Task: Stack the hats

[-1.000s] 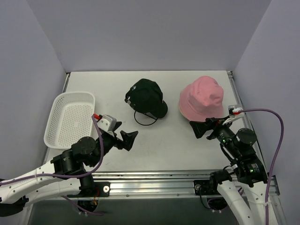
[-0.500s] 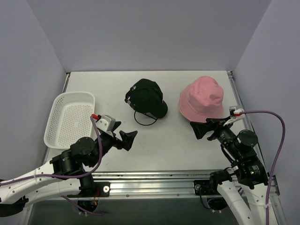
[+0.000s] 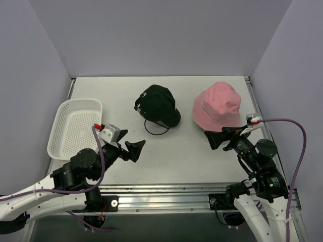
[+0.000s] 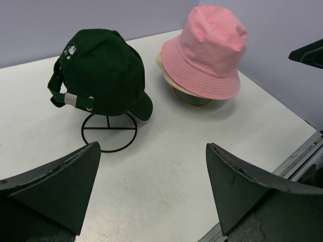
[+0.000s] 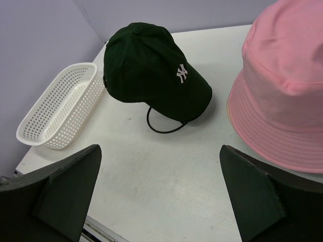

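A dark green baseball cap (image 3: pixel 157 104) (image 4: pixel 101 70) (image 5: pixel 151 70) sits on a black wire stand (image 4: pixel 108 132) at mid-table. To its right, a pink bucket hat (image 3: pixel 218 105) (image 4: pixel 207 48) (image 5: pixel 287 85) rests over a beige brim (image 4: pixel 162 63) on a gold wire stand. My left gripper (image 3: pixel 135 149) (image 4: pixel 153 151) hovers open near the front, a stretch short of the cap, with nothing between its fingers. In front of the pink hat, my right gripper (image 3: pixel 216 137) (image 5: pixel 160 148) also stands open and holds nothing.
A white perforated basket (image 3: pixel 75 126) (image 5: pixel 60 108) lies at the left side of the table. Purple walls close in the left, back and right. A metal rail (image 3: pixel 166 189) runs along the near edge.
My left gripper has drawn back slightly to the left, still open. The right arm and the hats have not moved.
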You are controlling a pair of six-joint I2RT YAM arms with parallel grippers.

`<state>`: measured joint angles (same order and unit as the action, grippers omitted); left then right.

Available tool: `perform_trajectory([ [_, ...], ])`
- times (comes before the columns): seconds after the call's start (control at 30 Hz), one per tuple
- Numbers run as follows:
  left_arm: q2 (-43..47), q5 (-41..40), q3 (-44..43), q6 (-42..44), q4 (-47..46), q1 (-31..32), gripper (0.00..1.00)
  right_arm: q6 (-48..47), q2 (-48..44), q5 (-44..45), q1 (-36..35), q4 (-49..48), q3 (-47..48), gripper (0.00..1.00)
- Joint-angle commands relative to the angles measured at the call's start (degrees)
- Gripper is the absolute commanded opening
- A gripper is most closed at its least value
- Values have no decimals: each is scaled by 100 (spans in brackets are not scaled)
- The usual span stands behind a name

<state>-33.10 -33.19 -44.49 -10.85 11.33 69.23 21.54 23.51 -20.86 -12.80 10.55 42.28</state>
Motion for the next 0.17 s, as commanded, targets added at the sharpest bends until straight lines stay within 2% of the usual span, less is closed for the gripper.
perform_trajectory([
  [0.0,-21,295,-7,162,-324,20,94,-124,-39,-5,-30,-158,158,100],
  [0.13,-65,331,-16,162,-307,20,94,-133,-153,56,-30,-193,96,100],
])
